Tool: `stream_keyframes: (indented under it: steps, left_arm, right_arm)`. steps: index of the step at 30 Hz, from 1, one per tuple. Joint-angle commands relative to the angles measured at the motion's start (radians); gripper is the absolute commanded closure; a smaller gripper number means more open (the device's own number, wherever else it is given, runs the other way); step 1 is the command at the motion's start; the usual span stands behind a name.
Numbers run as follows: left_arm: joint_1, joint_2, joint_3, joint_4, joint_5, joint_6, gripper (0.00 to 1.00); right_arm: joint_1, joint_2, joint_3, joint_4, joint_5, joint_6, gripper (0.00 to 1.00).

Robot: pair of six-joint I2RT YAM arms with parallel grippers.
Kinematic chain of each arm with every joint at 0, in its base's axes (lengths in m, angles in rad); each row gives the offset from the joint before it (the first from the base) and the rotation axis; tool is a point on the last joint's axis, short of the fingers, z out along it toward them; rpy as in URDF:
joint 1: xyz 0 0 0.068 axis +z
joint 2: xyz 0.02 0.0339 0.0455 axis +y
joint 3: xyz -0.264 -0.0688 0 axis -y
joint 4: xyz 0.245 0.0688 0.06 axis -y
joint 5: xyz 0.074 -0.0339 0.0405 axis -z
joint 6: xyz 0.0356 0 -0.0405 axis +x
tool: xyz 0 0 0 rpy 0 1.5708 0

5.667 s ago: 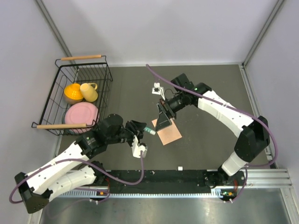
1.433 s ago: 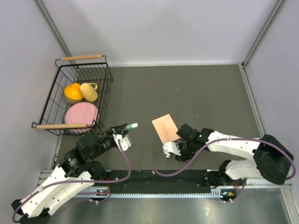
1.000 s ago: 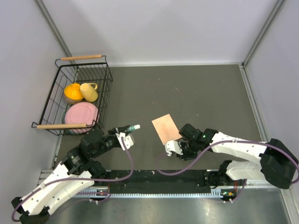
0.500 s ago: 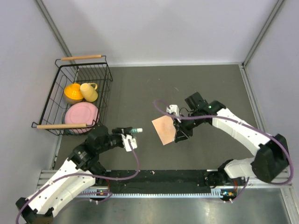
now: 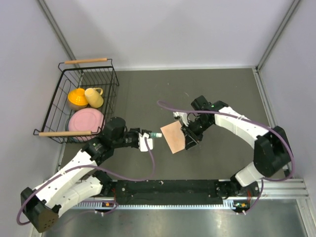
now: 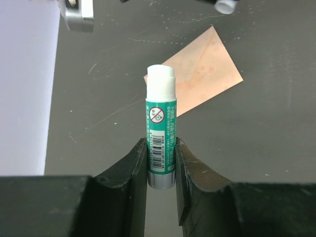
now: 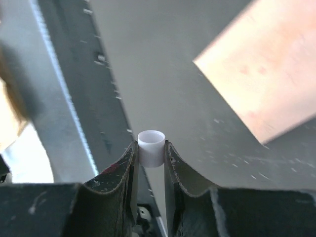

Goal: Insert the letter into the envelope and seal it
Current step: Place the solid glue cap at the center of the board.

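The peach envelope (image 5: 173,136) lies flat on the dark table, its flap shut. My left gripper (image 5: 148,135) is shut on an uncapped green-and-white glue stick (image 5: 155,134), whose white tip points at the envelope's left edge. The left wrist view shows the glue stick (image 6: 161,123) upright between the fingers (image 6: 137,160), with the envelope (image 6: 202,74) beyond it. My right gripper (image 5: 189,139) hovers at the envelope's right edge, shut on a small white cap (image 7: 150,147). Part of the envelope (image 7: 266,84) fills the right wrist view's upper right. The letter is out of view.
A black wire basket (image 5: 64,67) with wooden handles stands at the left. It holds an orange bowl (image 5: 77,98), a yellow cup (image 5: 94,97) and a pink plate (image 5: 86,120). The black rail (image 5: 163,188) runs along the near edge.
My left arm has reached right, bringing the glue stick up to the envelope's left edge. My right gripper has moved from the near edge up to the envelope's right side, still holding the cap.
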Motion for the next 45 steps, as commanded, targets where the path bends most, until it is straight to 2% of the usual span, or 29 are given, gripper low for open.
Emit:
stream_keyframes:
  steps: [1, 2, 5, 11, 17, 24, 32, 35, 39, 42, 45]
  left_arm:
    - [0.004, -0.039, -0.052, 0.028, 0.042, -0.024, 1.0]
    - [0.004, -0.034, -0.049, 0.023, 0.039, -0.026, 1.0]
    - [0.006, -0.028, -0.031, 0.001, 0.036, -0.047, 1.0]
    - [0.009, -0.05, -0.046, -0.005, 0.036, -0.052, 1.0]
    - [0.01, -0.048, -0.046, 0.001, 0.036, -0.059, 1.0]
    - [0.012, -0.056, -0.051, -0.006, 0.036, -0.047, 1.0]
    - [0.017, -0.062, -0.059, -0.012, 0.051, -0.039, 1.0]
    - [0.017, -0.054, -0.056, -0.009, 0.054, -0.036, 1.0]
    - [0.017, -0.045, -0.057, -0.009, 0.053, -0.024, 1.0]
    - [0.02, -0.042, -0.068, -0.009, 0.057, -0.012, 1.0]
    - [0.021, -0.042, -0.066, -0.005, 0.095, -0.023, 1.0]
  right_arm:
    - [-0.022, 0.064, -0.027, 0.115, 0.305, 0.012, 0.96]
    - [-0.022, 0.07, -0.056, 0.149, 0.397, 0.012, 0.96]
    - [-0.045, 0.11, -0.079, 0.226, 0.511, 0.031, 0.95]
    - [-0.06, 0.14, -0.11, 0.303, 0.606, 0.021, 0.87]
    - [-0.059, 0.177, -0.145, 0.346, 0.617, -0.005, 0.81]
    - [-0.059, 0.17, -0.145, 0.341, 0.596, -0.003, 0.54]
    - [-0.06, 0.145, -0.13, 0.294, 0.541, -0.002, 0.43]
    - [-0.059, 0.142, -0.118, 0.28, 0.542, -0.002, 0.42]
    - [-0.062, 0.111, -0.098, 0.255, 0.528, -0.009, 0.33]
    - [-0.076, 0.058, -0.067, 0.223, 0.47, -0.023, 0.25]
    - [-0.097, -0.051, -0.032, 0.194, 0.267, -0.054, 0.21]
